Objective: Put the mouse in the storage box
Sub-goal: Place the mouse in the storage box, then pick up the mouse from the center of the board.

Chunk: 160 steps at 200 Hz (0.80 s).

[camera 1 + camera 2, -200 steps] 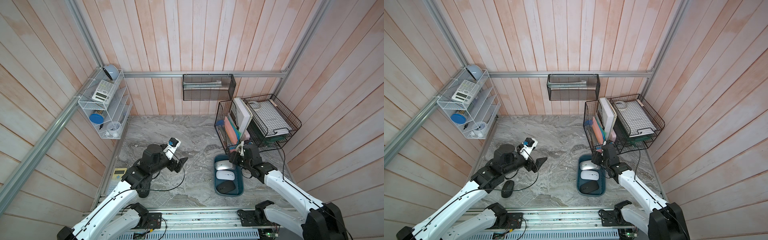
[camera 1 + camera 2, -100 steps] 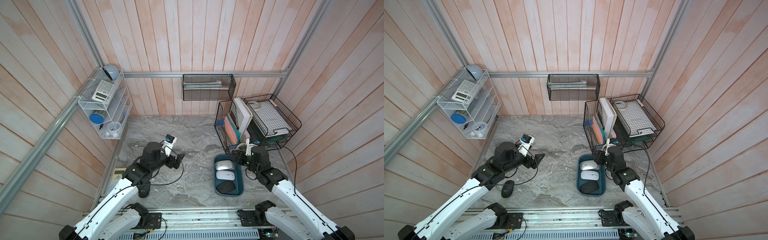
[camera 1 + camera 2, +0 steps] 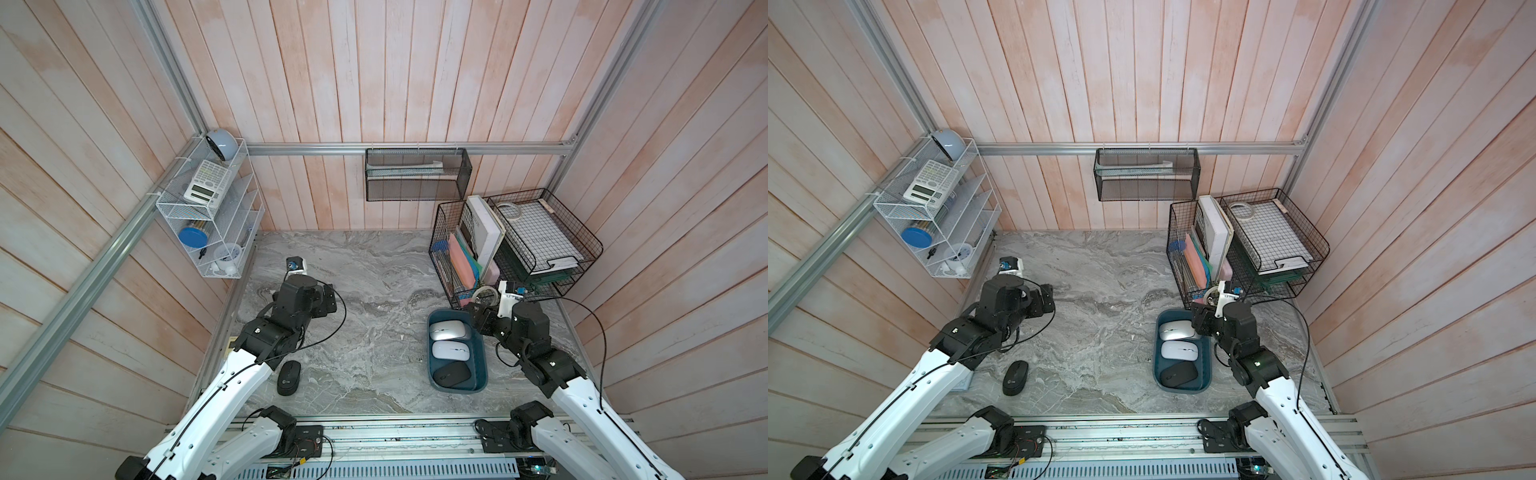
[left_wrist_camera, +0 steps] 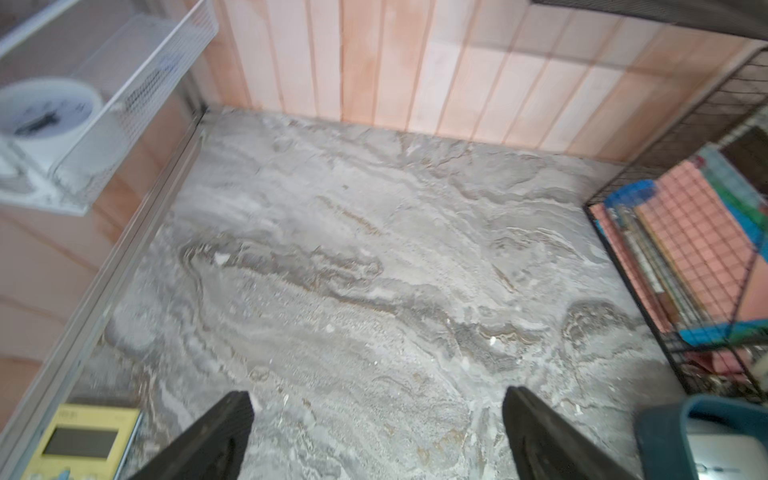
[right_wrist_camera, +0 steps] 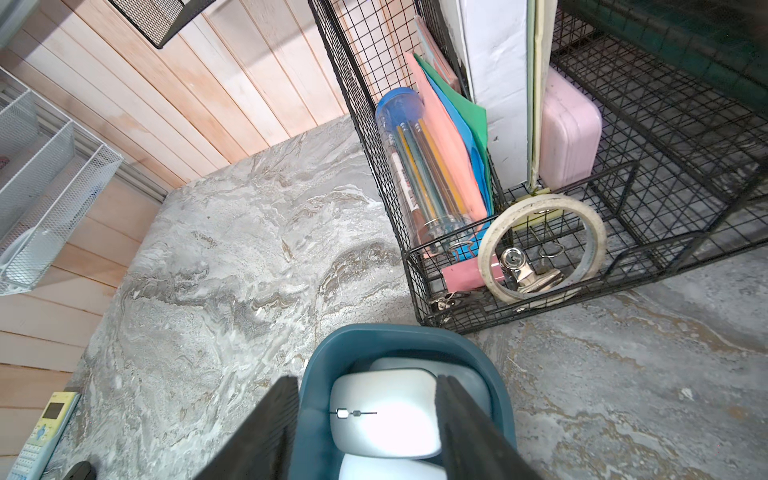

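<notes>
Overhead, in both top views, the left arm is being moved quickly, high over the marble tabletop (image 3: 374, 270). The left gripper (image 3: 330, 299) is being pointed toward the table's middle. A black mouse (image 3: 289, 377) is lying on the marble just beside that forearm, well apart from the storage box (image 3: 483, 365). The right arm is being stretched forward along the box's right side. Its wrist is being turned inward so that the right gripper (image 3: 473, 318) is hovering over the box's far end, above a white mouse (image 3: 448, 330). A second white mouse (image 3: 451, 350) and a dark mouse (image 3: 452, 372) are lying in the box behind it.

In the left wrist view, the left gripper's fingers (image 4: 216, 436) are being kept spread wide, with only bare marble between them.

In the right wrist view, the right gripper's jaws are being held partly apart over the box rim (image 5: 395, 332). One finger (image 5: 266, 428) is being kept outside the wall, and nothing is being pinched. The white mouse (image 5: 386, 415) is resting inside the box.
</notes>
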Tool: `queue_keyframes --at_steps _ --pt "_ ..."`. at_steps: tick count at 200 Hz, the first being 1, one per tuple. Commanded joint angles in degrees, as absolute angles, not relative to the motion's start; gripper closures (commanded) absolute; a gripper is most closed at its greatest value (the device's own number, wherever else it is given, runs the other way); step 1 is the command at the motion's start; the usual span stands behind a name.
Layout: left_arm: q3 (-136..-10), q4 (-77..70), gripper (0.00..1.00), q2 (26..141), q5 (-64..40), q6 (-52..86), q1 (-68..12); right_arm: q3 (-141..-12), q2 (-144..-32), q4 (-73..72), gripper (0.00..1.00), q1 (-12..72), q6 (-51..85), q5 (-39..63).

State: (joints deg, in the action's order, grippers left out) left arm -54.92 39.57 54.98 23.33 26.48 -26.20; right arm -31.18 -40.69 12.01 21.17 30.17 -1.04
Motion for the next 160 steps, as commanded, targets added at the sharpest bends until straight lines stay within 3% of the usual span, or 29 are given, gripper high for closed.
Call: queue_keyframes --at_steps 1,72,160 --pt "-50.0 47.7 0.0 56.0 29.5 42.3 -25.7 -30.2 -40.1 11.9 0.41 20.8 30.2 -0.9" --pt "-36.2 52.3 0.0 50.9 32.2 64.9 -23.7 -29.7 -38.1 11.9 0.41 20.8 31.0 0.0" --pt "-25.8 44.0 0.0 49.3 26.7 63.7 -17.0 -28.1 -38.0 10.4 0.41 20.8 32.1 0.0"
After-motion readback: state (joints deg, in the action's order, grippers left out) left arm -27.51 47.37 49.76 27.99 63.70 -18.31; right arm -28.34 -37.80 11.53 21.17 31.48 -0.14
